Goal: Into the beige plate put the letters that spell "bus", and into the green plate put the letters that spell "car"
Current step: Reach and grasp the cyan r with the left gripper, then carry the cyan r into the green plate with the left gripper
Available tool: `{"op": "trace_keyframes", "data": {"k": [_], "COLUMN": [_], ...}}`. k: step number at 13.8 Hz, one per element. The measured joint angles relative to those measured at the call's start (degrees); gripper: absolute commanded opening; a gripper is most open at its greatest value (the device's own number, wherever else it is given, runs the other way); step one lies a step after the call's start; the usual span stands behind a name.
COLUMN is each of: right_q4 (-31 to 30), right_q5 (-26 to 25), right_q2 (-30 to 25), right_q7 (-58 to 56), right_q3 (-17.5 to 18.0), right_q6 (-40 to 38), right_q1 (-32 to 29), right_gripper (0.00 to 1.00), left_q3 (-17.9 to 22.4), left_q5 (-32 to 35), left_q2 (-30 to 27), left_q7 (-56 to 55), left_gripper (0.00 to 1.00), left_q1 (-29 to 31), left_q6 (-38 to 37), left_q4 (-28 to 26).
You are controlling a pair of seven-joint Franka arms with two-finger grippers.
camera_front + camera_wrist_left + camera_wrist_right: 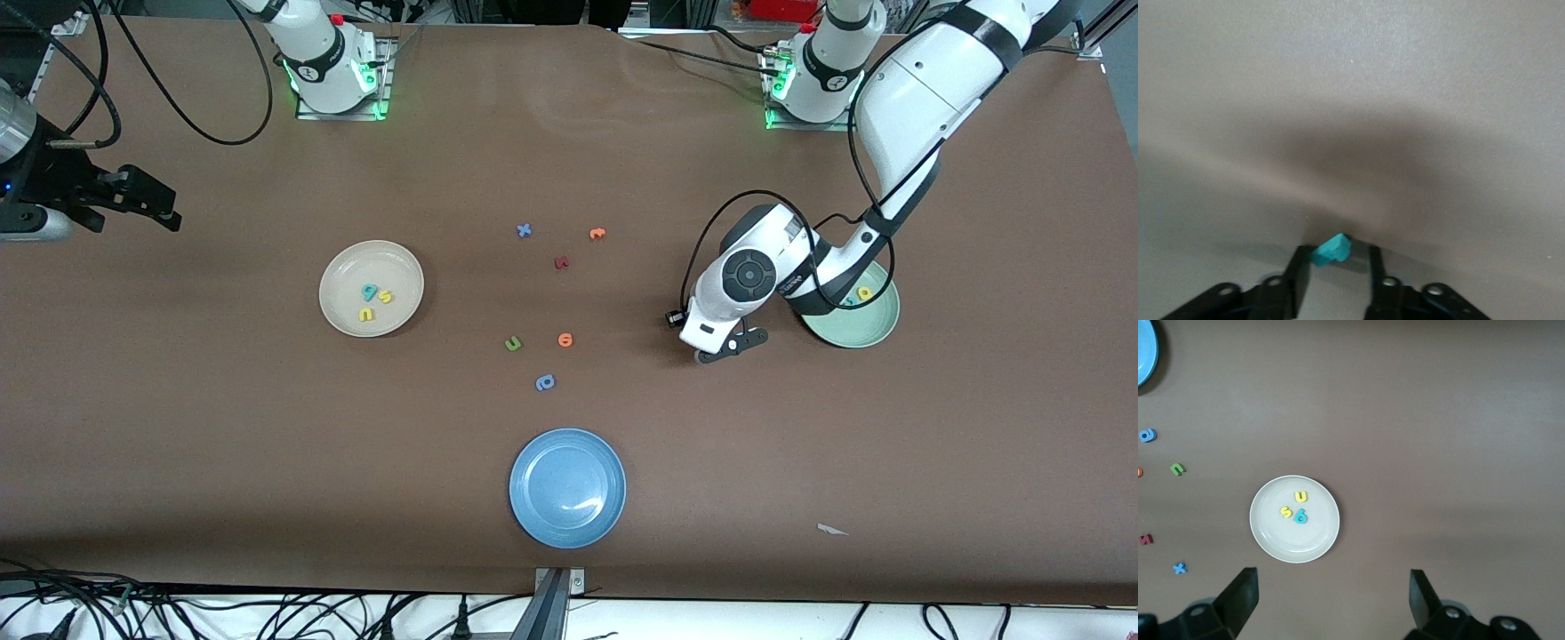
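Observation:
My left gripper (pixel 725 351) is down at the table beside the green plate (pixel 853 342). Its fingers stand narrowly open around a small teal letter (pixel 1331 251), apparently the "r". The letter touches one finger, and a gap shows at the other. In the left wrist view the gripper (pixel 1337 257) frames it. A yellow "a" (pixel 864 292) lies in the green plate, and the arm covers part of that plate. The beige plate (pixel 333 293) holds the teal "b" (pixel 370 292), yellow "s" (pixel 386 297) and yellow "u" (pixel 366 315). My right gripper (pixel 156 203) waits, raised and open, at the right arm's end of the table.
Loose letters lie mid-table: a blue "x" (pixel 524 230), an orange one (pixel 597 234), a dark red one (pixel 561 262), a green "u" (pixel 513 343), another orange one (pixel 564 340) and a blue rounded one (pixel 545 382). A blue plate (pixel 567 487) sits nearer the camera.

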Motion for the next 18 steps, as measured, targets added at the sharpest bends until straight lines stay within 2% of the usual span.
{"op": "trace_keyframes", "data": {"k": [5, 7, 12, 15, 18], "right_q4": [0.0, 0.0, 0.0, 0.0, 0.0], "right_q5": [0.0, 0.0, 0.0, 0.0, 0.0], "right_q2": [0.0, 0.0, 0.0, 0.0, 0.0], "right_q7": [0.0, 0.0, 0.0, 0.0, 0.0], "right_q3": [0.0, 0.0, 0.0, 0.1, 0.1], "right_q6": [1.2, 1.2, 1.6, 1.6, 1.5], "right_q1": [0.0, 0.0, 0.0, 0.0, 0.0], "right_gripper": [1.00, 1.00, 1.00, 1.00, 1.00], "left_q3": [0.3, 0.3, 0.3, 0.3, 0.3], "left_q5": [0.0, 0.0, 0.0, 0.0, 0.0], "left_q2": [0.0, 0.1, 0.1, 0.2, 0.2], "left_q7": [0.0, 0.0, 0.0, 0.0, 0.0], "left_gripper": [0.39, 0.29, 0.14, 0.00, 0.00], "left_q1": [0.0, 0.0, 0.0, 0.0, 0.0], "left_q6": [0.0, 0.0, 0.0, 0.0, 0.0], "left_q4": [0.5, 0.5, 0.5, 0.5, 0.5]}}
